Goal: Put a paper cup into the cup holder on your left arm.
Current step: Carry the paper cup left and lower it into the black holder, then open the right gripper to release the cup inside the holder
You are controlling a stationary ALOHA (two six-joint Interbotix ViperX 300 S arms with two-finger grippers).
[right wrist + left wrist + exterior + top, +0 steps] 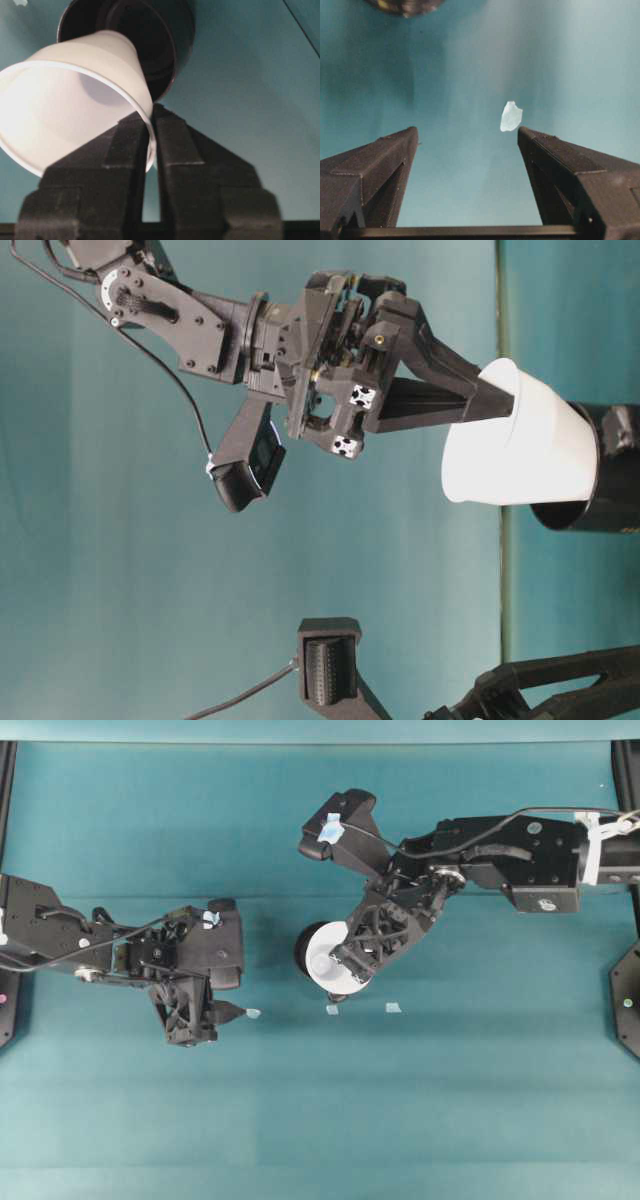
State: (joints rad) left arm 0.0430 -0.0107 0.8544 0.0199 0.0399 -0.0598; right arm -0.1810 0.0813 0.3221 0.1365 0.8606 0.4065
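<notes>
The right pincer (150,135) is seen nearly closed, its two fingers (125,145) set on either side of the wall of the paper cup (75,95) at the rim, one inside and one outside; a thin gap may remain, so whether the wall is gripped firmly cannot be told. The cup is tilted, with its narrow base lodged in the mouth of the cup holder (165,45), the glossy black cylinder just beyond the fingertips. In the table-level view the paper cup (520,445) is shown partly sunk into the cup holder (600,470), the wide rim well outside. From overhead, the paper cup (325,960) and the cup holder (303,950) are found near the middle of the table (480,1100), under the right pincer (350,965).

The left pincer (467,132) is held wide apart with nothing between its fingers, above bare table; the left pincer (225,1015) stands well apart from the cup. Small pale tape scraps (393,1008) are seen on the table, one (511,116) just beyond the left fingertips.
</notes>
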